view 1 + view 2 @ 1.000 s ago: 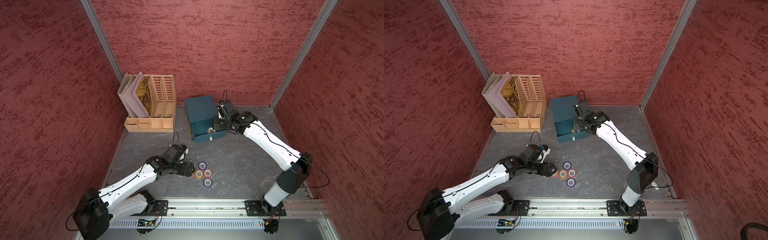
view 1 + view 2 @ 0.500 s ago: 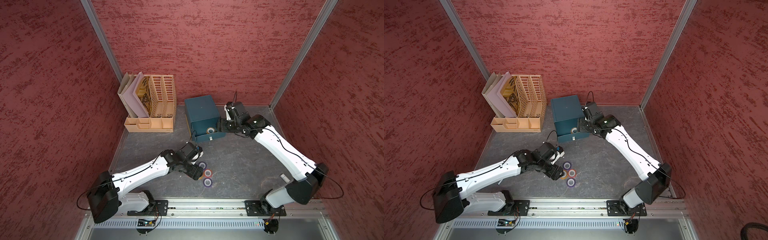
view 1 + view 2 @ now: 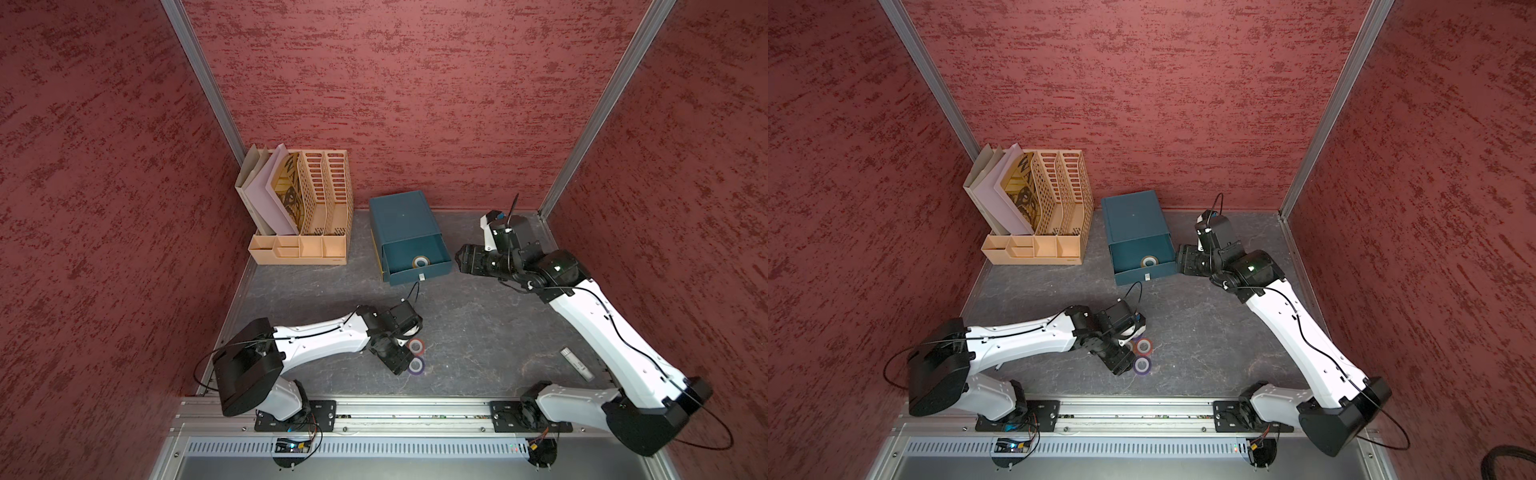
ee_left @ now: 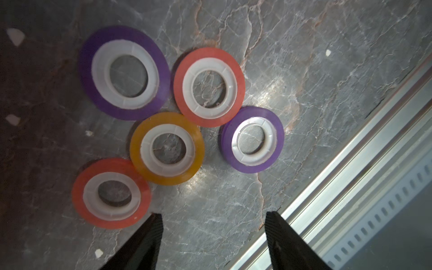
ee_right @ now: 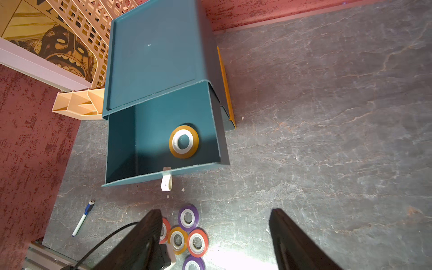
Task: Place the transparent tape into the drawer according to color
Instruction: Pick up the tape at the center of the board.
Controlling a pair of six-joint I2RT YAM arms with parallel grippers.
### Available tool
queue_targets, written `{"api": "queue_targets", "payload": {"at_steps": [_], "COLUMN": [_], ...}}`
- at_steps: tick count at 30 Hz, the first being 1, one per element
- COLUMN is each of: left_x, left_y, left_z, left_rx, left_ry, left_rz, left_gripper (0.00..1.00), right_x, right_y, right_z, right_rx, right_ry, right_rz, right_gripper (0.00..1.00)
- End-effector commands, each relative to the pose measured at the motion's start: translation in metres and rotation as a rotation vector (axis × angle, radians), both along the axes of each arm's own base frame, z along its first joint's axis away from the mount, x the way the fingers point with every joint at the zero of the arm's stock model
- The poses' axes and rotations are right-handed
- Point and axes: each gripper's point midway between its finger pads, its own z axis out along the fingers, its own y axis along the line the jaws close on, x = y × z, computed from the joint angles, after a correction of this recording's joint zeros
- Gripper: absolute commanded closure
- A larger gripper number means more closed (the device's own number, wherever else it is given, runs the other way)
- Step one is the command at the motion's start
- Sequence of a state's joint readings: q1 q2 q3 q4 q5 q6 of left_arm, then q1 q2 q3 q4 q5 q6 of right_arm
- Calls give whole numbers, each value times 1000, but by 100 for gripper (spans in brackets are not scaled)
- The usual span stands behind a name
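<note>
The teal drawer (image 3: 432, 272) stands pulled open, and one orange-yellow transparent tape roll (image 5: 183, 141) lies flat inside it. My right gripper (image 3: 463, 259) hovers open and empty just right of the drawer. Five rolls lie clustered on the mat in the left wrist view: two purple (image 4: 124, 72) (image 4: 252, 139), two red (image 4: 209, 87) (image 4: 111, 192) and one orange-yellow (image 4: 167, 148). My left gripper (image 4: 213, 218) is open above the mat beside this cluster, holding nothing, one fingertip (image 4: 154, 221) close to a red roll. In both top views the left arm hides most of the cluster.
A beige file organizer (image 3: 303, 216) with folders stands at the back left, next to the drawer box. A grey marker (image 3: 577, 363) lies by the right arm and a blue-capped pen (image 5: 83, 218) on the left of the mat. A metal rail (image 3: 395, 415) runs along the front.
My right gripper has let go of the orange-yellow roll in the drawer and pulled back to the right. My left arm has swung over the cluster, its jaws narrowing somewhat.
</note>
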State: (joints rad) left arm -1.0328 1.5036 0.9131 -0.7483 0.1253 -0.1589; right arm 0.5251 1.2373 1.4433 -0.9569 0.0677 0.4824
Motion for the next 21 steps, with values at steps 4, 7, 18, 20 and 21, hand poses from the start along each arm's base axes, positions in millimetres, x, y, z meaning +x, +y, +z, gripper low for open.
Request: {"api": "queue_targets", "payload": {"at_steps": [4,7,18,20,21], "left_x": [11,14,18,16,15], "left_y": [-21,-26,-30,-28,-28], "left_z": [4,1,-17,-19,-20], "left_rx": [-44,-44,16,27,29], "left_ry": [-66,-81,-50,-28,-19], "left_rz": [-62,-86,-127,-124,-124], "left_gripper": [31,30,30,30,30], "right_x": [-14,-18,-26,-27,-28], "right_y": [-16,-19,-28,-29,-28], "right_z": [2,5,13,14,14], "right_rx": [11,18,25,27,28], "right_ry": [-2,-7,-27,-29,-29], "right_rz": [-43,-51,-75,-75,-74], "right_gripper": [21,21,20,20,20]}}
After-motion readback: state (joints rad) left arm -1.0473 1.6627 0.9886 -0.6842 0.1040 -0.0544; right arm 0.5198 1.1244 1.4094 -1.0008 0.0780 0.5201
